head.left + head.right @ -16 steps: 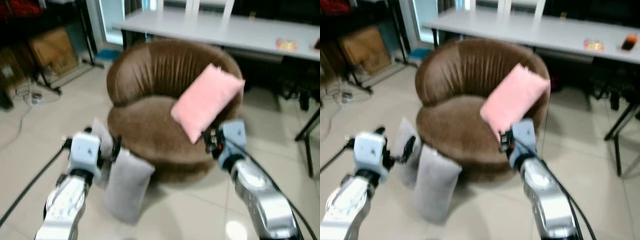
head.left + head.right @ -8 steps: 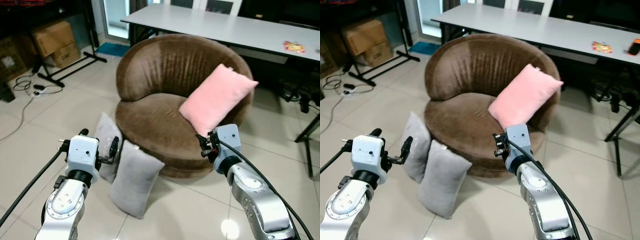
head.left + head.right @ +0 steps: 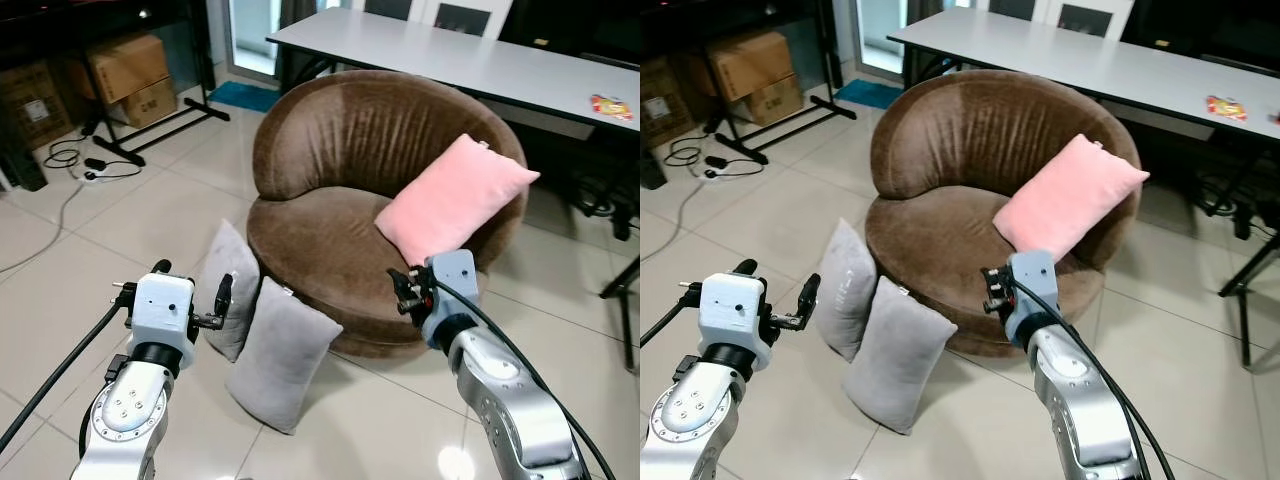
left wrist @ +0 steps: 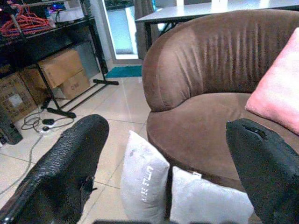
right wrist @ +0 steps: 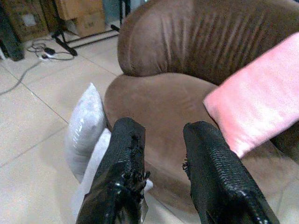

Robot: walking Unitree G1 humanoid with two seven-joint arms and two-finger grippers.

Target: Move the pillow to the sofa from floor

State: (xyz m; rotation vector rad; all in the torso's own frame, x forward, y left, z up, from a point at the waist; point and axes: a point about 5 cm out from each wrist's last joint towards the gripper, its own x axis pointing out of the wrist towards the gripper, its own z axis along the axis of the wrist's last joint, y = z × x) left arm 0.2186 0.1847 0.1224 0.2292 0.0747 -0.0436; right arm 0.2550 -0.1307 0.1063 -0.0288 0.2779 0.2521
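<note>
**Two grey pillows on the floor, one pink pillow on the sofa**

Two grey pillows stand on edge on the tiled floor (image 3: pixel 120 230), leaning against the front of the round brown sofa (image 3: pixel 350 150). The nearer grey pillow (image 3: pixel 283 355) touches the farther grey pillow (image 3: pixel 232 290), which sits just to your robot's left of it and carries small printed lettering, too small to read. On the sofa seat a pink pillow (image 3: pixel 455 205) is propped tilted against the backrest on the right side.

Your left gripper (image 3: pixel 190 295) hovers well short of the farther grey pillow, not touching it. Its fingers (image 4: pixel 70 163) are spread wide, and in the left wrist view both grey pillows and the sofa front sit between them. Your right gripper (image 3: pixel 400 292) is held in the air in front of the sofa, short of the seat and apart from the pink pillow. Its fingers (image 5: pixel 124 163) are parted only narrowly, with nothing between them but the view of the seat.

Behind the sofa runs a long white table (image 3: pixel 470 60) with a small colourful packet (image 3: pixel 610 105) on it. To the left you have cardboard boxes (image 3: pixel 125 70) under a black rack, and a cable (image 3: pixel 70 170) lying loose on the tiles.
</note>
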